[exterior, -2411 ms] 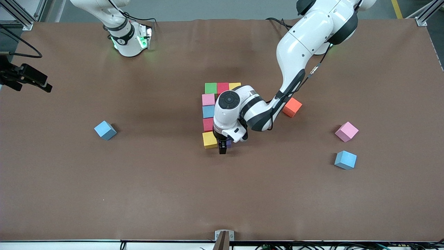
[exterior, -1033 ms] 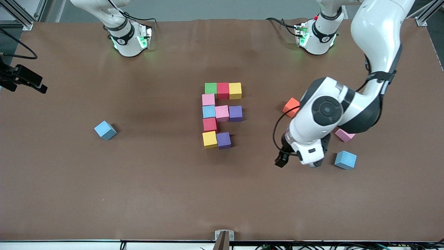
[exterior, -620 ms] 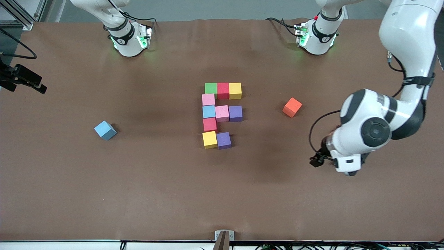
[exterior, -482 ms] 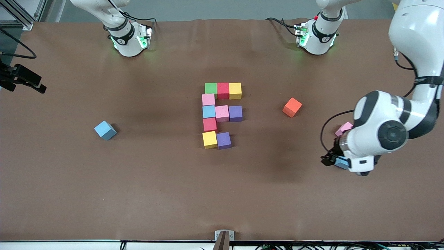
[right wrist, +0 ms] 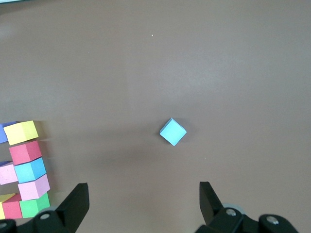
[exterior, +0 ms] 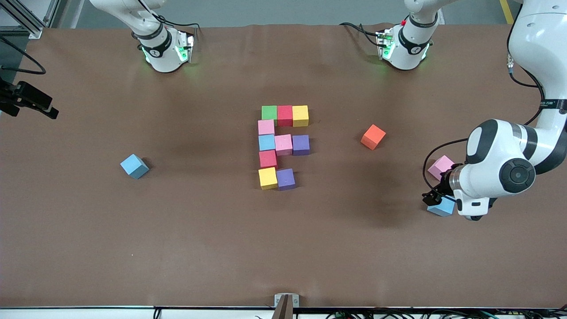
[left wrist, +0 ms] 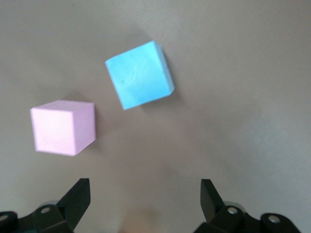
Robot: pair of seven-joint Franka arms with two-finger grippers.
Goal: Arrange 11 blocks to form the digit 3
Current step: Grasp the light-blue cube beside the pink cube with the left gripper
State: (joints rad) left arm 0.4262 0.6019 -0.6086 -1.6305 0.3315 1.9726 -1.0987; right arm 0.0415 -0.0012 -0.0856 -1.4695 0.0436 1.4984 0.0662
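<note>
Ten-cube partial digit 3 mid-surface, with loose cubes toward both ends.

The figure has a green-red-yellow bar farthest from the front camera, a middle bar and a yellow-purple pair nearest it. One light blue cube lies toward the right arm's end; a pink cube and another light blue cube lie close together toward the left arm's end, an orange cube between them and the figure. The left end effector hangs open over that pair. The right end effector, open, waits above the brown surface. No containers or readable writing.
</note>
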